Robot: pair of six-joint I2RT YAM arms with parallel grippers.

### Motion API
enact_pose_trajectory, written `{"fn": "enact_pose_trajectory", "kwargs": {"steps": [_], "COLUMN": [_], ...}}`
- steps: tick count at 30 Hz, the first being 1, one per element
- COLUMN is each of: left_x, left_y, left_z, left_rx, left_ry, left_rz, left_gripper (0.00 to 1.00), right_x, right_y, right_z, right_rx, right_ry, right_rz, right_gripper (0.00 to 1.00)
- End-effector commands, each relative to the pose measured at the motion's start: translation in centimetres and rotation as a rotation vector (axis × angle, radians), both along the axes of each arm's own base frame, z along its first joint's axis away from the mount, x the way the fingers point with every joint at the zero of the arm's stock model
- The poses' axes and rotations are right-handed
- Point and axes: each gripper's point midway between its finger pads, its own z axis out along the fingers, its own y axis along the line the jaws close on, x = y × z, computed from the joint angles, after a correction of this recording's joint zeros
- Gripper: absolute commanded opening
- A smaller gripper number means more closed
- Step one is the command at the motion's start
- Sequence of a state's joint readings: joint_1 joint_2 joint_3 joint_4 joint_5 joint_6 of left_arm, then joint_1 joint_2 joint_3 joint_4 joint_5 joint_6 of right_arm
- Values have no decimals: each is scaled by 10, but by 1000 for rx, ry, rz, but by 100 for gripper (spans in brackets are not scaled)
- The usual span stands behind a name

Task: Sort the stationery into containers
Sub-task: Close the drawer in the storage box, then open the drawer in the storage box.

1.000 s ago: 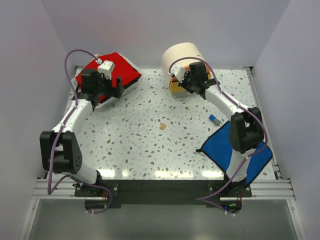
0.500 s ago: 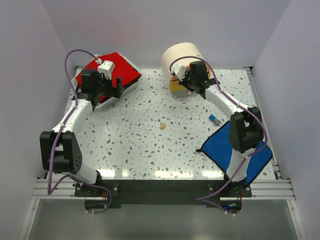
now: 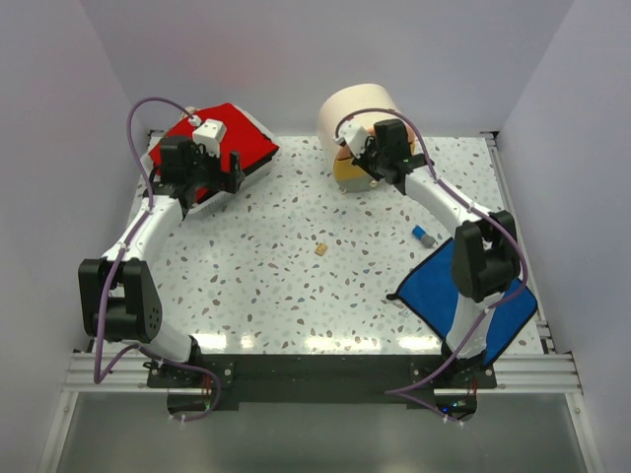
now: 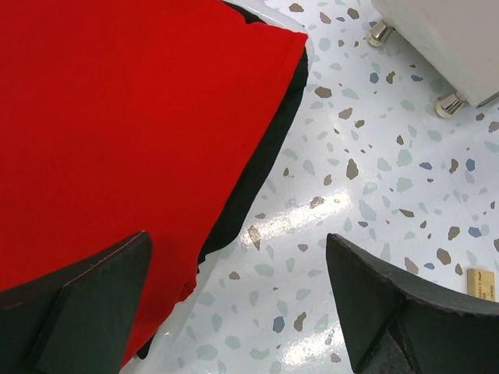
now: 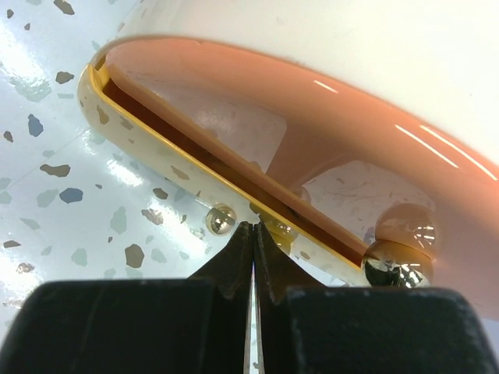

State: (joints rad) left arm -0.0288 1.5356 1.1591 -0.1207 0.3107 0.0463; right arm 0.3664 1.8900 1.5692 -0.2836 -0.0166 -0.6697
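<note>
The cream drum [image 3: 357, 110] stands at the back, with its orange drawer [image 5: 312, 101] and yellow drawer [image 5: 156, 132] partly out at its foot. My right gripper [image 5: 253, 234] is shut and empty, its tips against the yellow drawer's front edge beside a small gold knob [image 5: 277, 231]; it also shows in the top view [image 3: 367, 169]. The white case with the red top [image 3: 222, 138] lies at the back left. My left gripper [image 4: 238, 312] is open and empty over the table at the case's edge [image 4: 117, 117]. A tiny tan cube [image 3: 320, 249] and a blue-grey stub [image 3: 424, 236] lie on the table.
A flat blue cloth [image 3: 463, 296] lies at the front right by the right arm's base. The drum's metal ball feet [image 5: 387, 265] rest on the speckled table. Walls close in the back and both sides.
My right gripper has edged slightly toward the drum along the yellow drawer front. The left arm has not moved.
</note>
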Motion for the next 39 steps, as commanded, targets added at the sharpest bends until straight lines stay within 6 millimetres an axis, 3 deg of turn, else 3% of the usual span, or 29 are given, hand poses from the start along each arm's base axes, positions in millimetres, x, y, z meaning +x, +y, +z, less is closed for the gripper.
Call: {"fn": "enact_pose_trajectory", "kwargs": {"steps": [1,3,4,5,8,10,14,19,28,39], "left_x": [-3,-3,-4,-4,-2,0,2,0,-7,-3], "left_y": [-3,-3,-3,-4,-7,-9,-11,-10,-6,-4], "left_z": [20,22,20,17,14,13,14,15,9,5], "left_rx": [7,5,3,-5,-24,-34,-47,-42,-21,-15], "left_ry": [-64,-71,-69,-62,-54,-54,-54,-55,-48,-42], "left_rz": [-17,-14,-15,-14,-18,-24,-29,-23,-11,-6], "left_gripper": [98,98,98,98,98,98,98,98,98,99], "right_x": [-15,-27,-32,-36,-43,-46,-38,-25,3,16], "right_y": [-6,-14,-27,-30,-40,-43,-39,-26,-29,-24], "right_z": [79,94,116,118,129,125,124,112,105,94], "right_rx": [97,171,218,305,466,508,568,604,617,614], "right_ry": [-119,-127,-165,-139,-50,10,36,90,93,108], "right_rz": [-41,-96,-145,-205,-277,-299,-340,-330,-385,-381], "right_gripper": [3,53,74,99,99,99,86,73,69,62]}}
